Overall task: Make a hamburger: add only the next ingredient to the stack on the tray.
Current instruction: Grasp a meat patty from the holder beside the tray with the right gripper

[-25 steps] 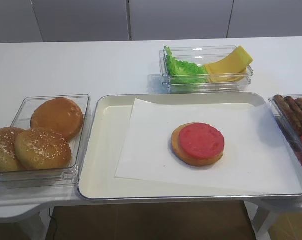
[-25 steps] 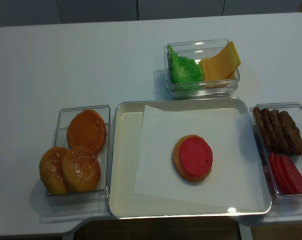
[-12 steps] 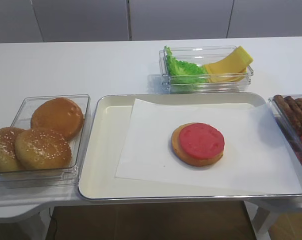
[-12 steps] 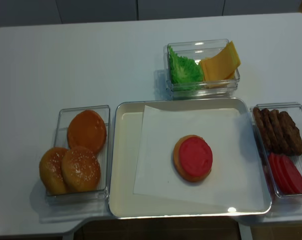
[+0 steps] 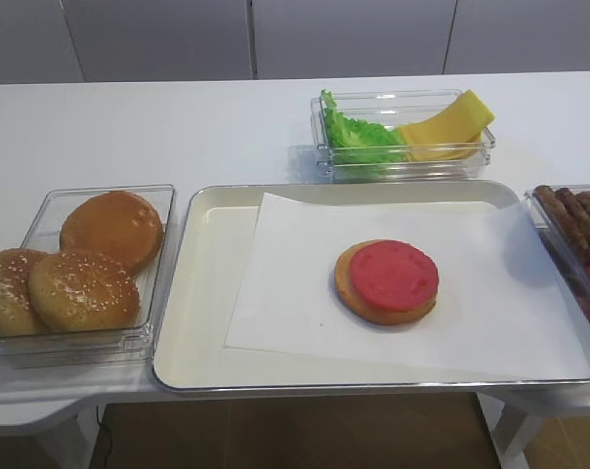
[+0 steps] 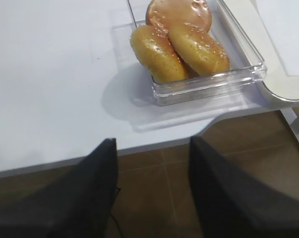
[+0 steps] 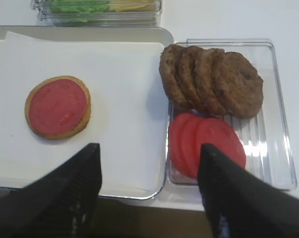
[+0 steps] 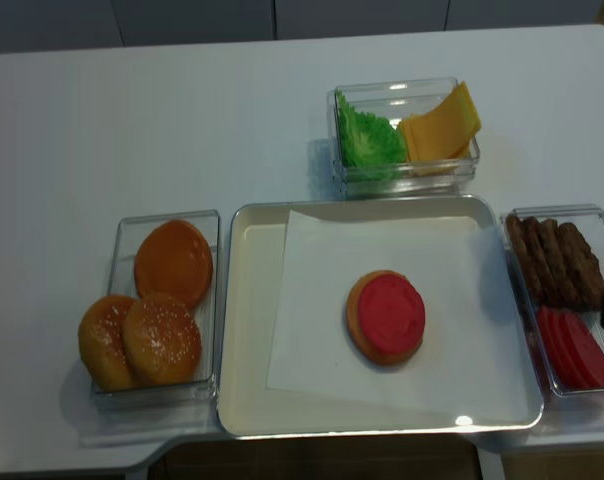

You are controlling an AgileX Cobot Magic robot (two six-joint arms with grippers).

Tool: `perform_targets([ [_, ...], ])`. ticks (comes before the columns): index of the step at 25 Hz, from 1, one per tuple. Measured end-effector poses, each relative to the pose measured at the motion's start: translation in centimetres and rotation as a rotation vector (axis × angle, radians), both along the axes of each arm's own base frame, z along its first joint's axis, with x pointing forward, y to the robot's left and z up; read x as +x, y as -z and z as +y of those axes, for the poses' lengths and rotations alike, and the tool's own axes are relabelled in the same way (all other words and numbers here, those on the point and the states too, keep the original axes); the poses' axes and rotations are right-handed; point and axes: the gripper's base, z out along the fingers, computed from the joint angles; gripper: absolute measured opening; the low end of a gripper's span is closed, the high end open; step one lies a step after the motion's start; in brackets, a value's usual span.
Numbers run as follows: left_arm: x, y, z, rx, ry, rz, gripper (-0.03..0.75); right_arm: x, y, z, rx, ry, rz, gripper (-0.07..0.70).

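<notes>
The stack [image 5: 386, 281], a tan bun half topped by a red disc, lies on the paper in the cream tray [image 5: 192, 293]. It also shows in the right wrist view as the stack [image 7: 58, 107]. Several brown patties [image 7: 211, 81] lean in a row at the far end of a clear box [image 7: 278, 163] just right of the tray. My right gripper [image 7: 150, 163] is open and empty, above the tray's front right corner and the box's near end. My left gripper [image 6: 152, 148] is open and empty, out over the floor in front of the table's left edge.
Red slices [image 7: 206, 144] fill the near half of the patty box. A clear box of sesame buns [image 5: 80, 274] stands left of the tray. Behind the tray is a box with lettuce and cheese [image 5: 402, 137]. The table's front edge [image 6: 139, 144] lies just ahead of my left gripper.
A dark shape has come in at the right edge of the realsense view, over the patty box. The food and the tray have not moved.
</notes>
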Motion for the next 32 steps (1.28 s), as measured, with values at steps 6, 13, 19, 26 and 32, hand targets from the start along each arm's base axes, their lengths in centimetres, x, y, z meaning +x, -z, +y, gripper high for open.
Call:
perform_targets([
  [6, 0.0, 0.0, 0.0, 0.0, 0.0, 0.0, 0.351, 6.6, -1.0, 0.7, -0.006, -0.003, 0.119, 0.423],
  [13, 0.0, 0.0, 0.0, 0.0, 0.0, 0.0, 0.351, 12.9, 0.0, 3.1, -0.13, -0.005, 0.272, 0.41],
  [19, 0.0, 0.0, 0.0, 0.0, 0.0, 0.0, 0.351, 16.6, 2.2, 4.8, -0.234, 0.015, 0.383, 0.41],
  [26, 0.0, 0.0, 0.0, 0.0, 0.0, 0.0, 0.351, 19.1, 5.2, 5.2, -0.301, 0.017, 0.475, 0.328],
  [32, 0.0, 0.0, 0.0, 0.0, 0.0, 0.0, 0.351, 20.2, 7.0, 5.3, -0.35, 0.013, 0.502, 0.286],
])
